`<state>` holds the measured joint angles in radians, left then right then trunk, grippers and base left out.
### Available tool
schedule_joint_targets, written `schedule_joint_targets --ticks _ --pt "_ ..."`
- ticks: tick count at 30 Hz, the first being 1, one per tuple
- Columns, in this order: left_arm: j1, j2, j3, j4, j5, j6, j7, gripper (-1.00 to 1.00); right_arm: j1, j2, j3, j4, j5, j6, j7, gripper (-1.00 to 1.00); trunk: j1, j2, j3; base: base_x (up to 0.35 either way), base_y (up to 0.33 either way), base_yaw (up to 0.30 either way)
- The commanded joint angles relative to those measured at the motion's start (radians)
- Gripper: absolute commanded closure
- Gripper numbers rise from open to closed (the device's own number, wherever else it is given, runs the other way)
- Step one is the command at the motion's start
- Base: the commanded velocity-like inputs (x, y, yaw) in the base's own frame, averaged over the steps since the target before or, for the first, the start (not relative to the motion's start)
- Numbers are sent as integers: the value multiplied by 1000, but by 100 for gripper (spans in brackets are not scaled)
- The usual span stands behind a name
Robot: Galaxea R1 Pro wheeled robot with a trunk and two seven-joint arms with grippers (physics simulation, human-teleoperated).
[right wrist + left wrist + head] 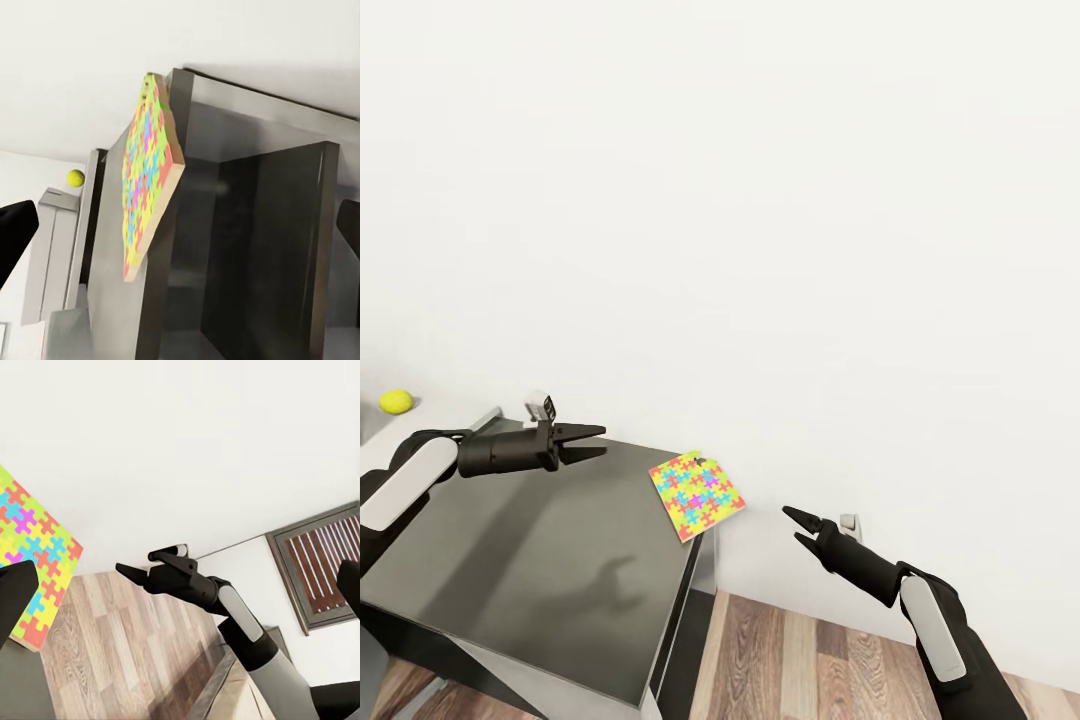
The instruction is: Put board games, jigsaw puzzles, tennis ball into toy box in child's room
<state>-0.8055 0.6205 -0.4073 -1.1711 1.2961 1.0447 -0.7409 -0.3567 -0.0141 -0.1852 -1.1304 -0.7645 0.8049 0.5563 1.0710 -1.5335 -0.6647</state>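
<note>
At the far left of the head view, the tennis ball [396, 401] is sitting on the pale part of the worktop, well to the left of the jigsaw puzzle [697, 494] and against the white wall [760, 200]. Next, the left hand [596, 442] is hovering above the dark-grey worktop [550, 560], its fingers a little apart and holding nothing, pointing toward the puzzle and stopping short of it; its shadow is falling on the grey top. A small white part of the left arm is sticking up at the wrist. The puzzle is lying flat at the worktop's far right corner, with one edge jutting past the rim, as the right wrist view [150, 180] is showing from the side. To the right of the puzzle, the right hand [796, 526] is hanging off the worktop over the wood-plank floor [810, 660], its fingers slightly parted and empty, aimed toward the puzzle. In the left wrist view the right hand [142, 565] is showing the same small gap.
</note>
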Motion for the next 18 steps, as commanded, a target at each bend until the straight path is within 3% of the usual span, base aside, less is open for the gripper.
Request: schedule_joint_targets --ticks 1,18 --pt "-1 1 -2 1 0 3 -5 -100 -1 0 -2 0 -1 7 2 -100 0 -1 -1 0 0 0" --pt "-1 0 -3 1 -1 3 -4 -100 -1 0 -1 0 -1 7 2 -100 0 -1 2 -1 0 26"
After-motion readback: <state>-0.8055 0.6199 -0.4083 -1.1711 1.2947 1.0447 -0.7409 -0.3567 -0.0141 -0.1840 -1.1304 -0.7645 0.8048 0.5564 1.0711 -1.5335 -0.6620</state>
